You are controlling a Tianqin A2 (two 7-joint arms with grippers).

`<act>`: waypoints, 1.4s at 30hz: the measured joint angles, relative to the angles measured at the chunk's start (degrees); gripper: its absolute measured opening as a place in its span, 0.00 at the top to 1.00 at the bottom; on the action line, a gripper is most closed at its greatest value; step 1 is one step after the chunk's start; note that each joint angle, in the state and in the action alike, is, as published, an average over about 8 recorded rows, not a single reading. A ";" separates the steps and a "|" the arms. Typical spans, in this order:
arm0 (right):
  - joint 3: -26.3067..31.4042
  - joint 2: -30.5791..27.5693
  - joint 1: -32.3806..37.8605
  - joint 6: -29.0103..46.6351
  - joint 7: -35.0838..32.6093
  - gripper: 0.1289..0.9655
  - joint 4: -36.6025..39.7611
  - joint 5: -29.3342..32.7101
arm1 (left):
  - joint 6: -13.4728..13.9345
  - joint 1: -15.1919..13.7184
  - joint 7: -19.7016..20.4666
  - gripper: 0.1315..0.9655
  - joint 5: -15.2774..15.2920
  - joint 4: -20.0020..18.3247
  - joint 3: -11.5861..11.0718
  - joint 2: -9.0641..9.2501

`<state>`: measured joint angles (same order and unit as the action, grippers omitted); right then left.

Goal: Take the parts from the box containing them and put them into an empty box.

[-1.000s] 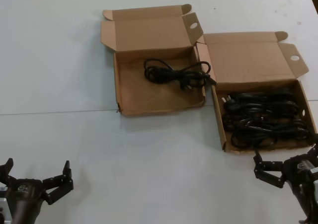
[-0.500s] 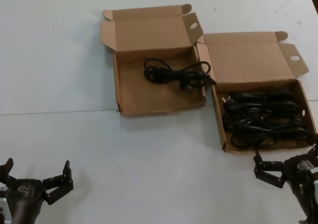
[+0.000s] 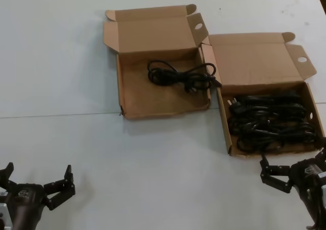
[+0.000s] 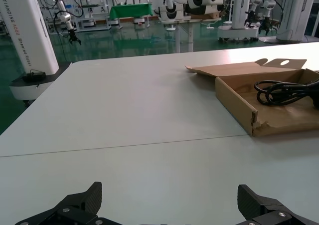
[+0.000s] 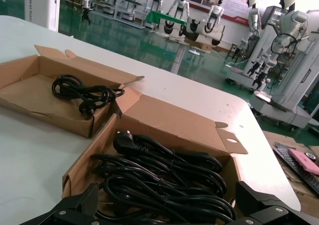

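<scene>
White table (image 3: 61, 61) fills the head view; two shallow cardboard boxes on it, both lids hinged back toward 12 o'clock, standing just beside each other.
Box with the straight front wall (image 3: 269, 107) at about 3 o'clock of the table centre; small round hole in its lid flap; packed with black power cords (image 3: 270, 123), overlapping so the count cannot be told; one plug shows at the pile's 10 o'clock corner.
Box with the wavy front wall (image 3: 158, 67) at about 12 o'clock; larger oval hole in its flap; one cord bundle (image 3: 181, 76) inside, lying toward its 2 o'clock corner.
Two grippers; left gripper (image 3: 36, 181) at 7 o'clock, above bare table, fingers spread wide; right gripper (image 3: 293, 168) at 5 o'clock, just in front of the full box, fingers spread apart, nothing held.
</scene>
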<state>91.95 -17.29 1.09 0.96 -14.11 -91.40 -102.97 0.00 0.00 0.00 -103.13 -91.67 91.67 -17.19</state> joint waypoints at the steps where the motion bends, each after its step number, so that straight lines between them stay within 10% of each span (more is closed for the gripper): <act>1: 0.00 0.00 0.00 0.00 0.00 0.00 0.00 0.00 | 0.00 0.00 0.00 0.00 0.00 0.00 0.00 0.00; 42: 0.00 0.00 0.00 0.00 0.00 0.00 0.00 0.00 | 0.00 0.00 0.00 0.00 0.00 0.00 0.00 0.00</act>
<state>91.95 -17.29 1.09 0.96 -14.11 -91.40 -102.97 0.00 0.00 0.00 -103.13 -91.67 91.67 -17.19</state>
